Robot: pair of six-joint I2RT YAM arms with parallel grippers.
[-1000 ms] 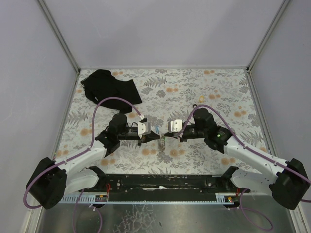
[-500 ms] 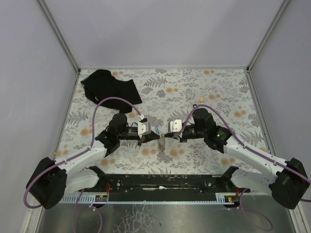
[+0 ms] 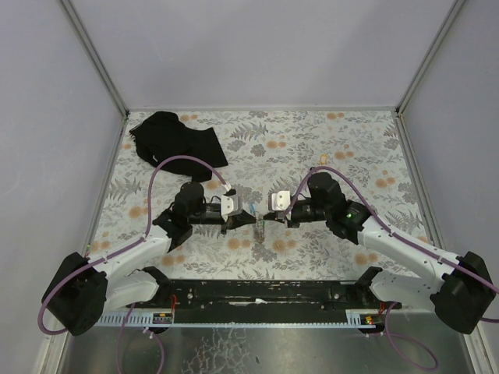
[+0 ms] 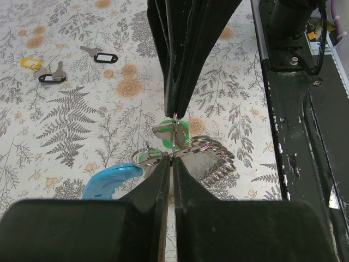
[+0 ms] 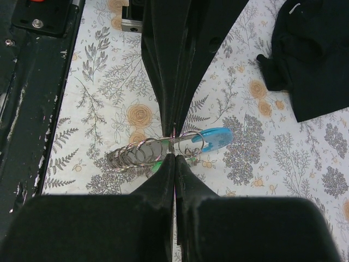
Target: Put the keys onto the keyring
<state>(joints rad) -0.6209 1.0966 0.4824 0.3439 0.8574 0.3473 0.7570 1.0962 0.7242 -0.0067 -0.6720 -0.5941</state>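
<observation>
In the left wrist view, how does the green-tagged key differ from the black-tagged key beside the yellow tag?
Tag: the green-tagged key has a bright green one, the black-tagged key a black one. Place: the green-tagged key sits by the metal rings of the keyring, which the left hand and right hand both pinch shut; the black-tagged key lies loose on the table, well apart. Both are tiny, with metal parts.
</observation>
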